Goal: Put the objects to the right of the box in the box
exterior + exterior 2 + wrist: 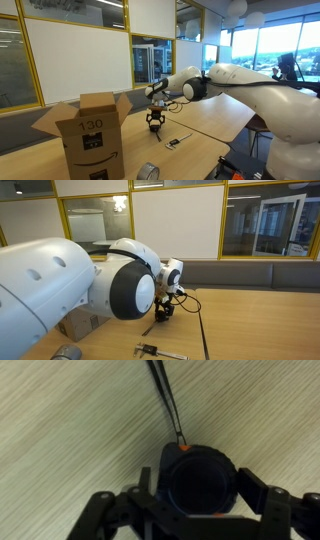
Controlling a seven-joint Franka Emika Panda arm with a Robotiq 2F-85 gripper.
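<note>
While the cardboard box (92,135) is standing open on the counter (205,122), we are judging the task as barely begun: a small dark item (172,142) and a tape roll (148,172) are lying outside the box, and nothing is showing inside it from these angles. We are seeing the tool (155,122) hanging low over the counter beside the box. In the wrist view its fingers are flanking a round black object (200,472) with an orange mark and a thin black cord (163,400). They are not yet pinching it, only bracketing it.
</note>
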